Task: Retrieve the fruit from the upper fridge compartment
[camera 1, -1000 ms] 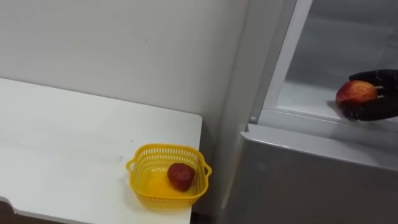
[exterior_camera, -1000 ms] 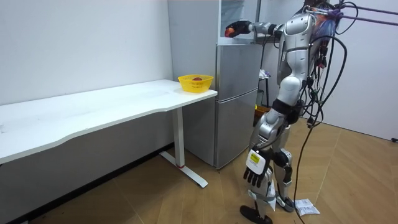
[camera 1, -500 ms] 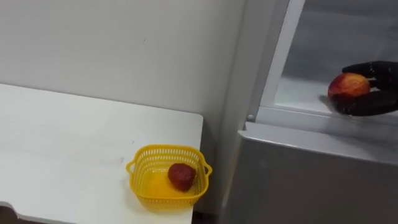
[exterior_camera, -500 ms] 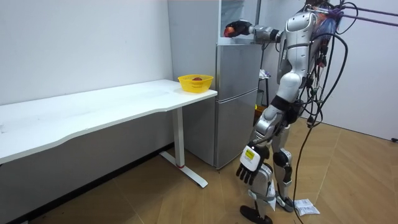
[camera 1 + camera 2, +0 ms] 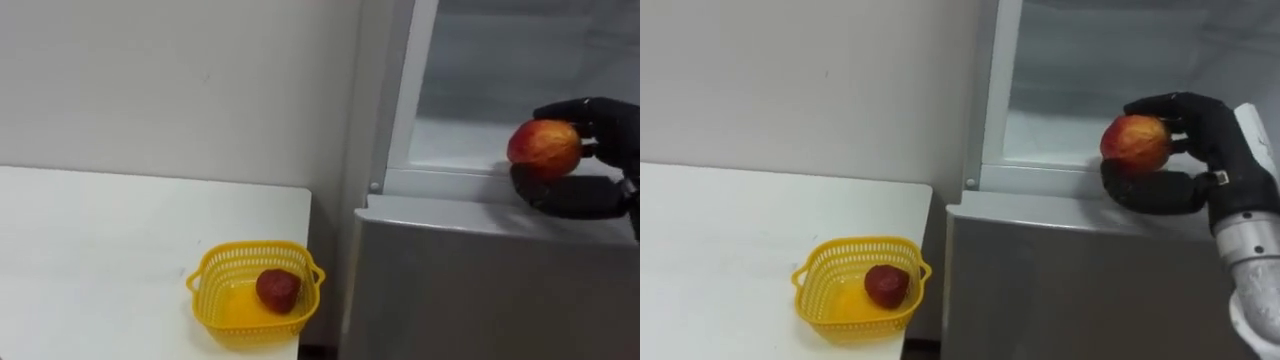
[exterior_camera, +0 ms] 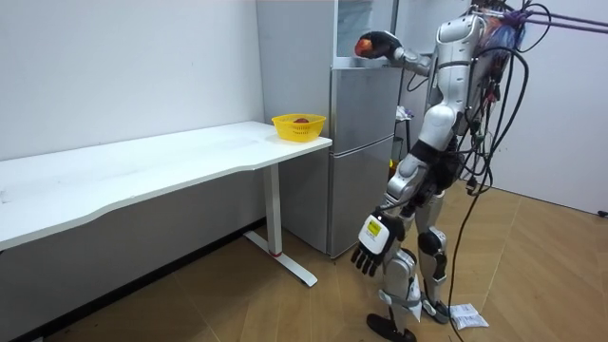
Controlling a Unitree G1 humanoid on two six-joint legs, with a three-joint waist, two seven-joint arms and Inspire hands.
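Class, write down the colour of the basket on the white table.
The basket is yellow, clearest in the left eye view.

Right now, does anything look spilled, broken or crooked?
Nothing stands out. The right hand holds the apple at the front edge of the open upper fridge. The yellow basket sits upright on the table with a red fruit inside. Nothing is spilled.

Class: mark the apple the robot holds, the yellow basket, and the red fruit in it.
apple (image 5: 544, 148), left eye view, middle of its skin.
yellow basket (image 5: 238, 323), left eye view, front wall.
red fruit (image 5: 277, 288), left eye view, its centre.
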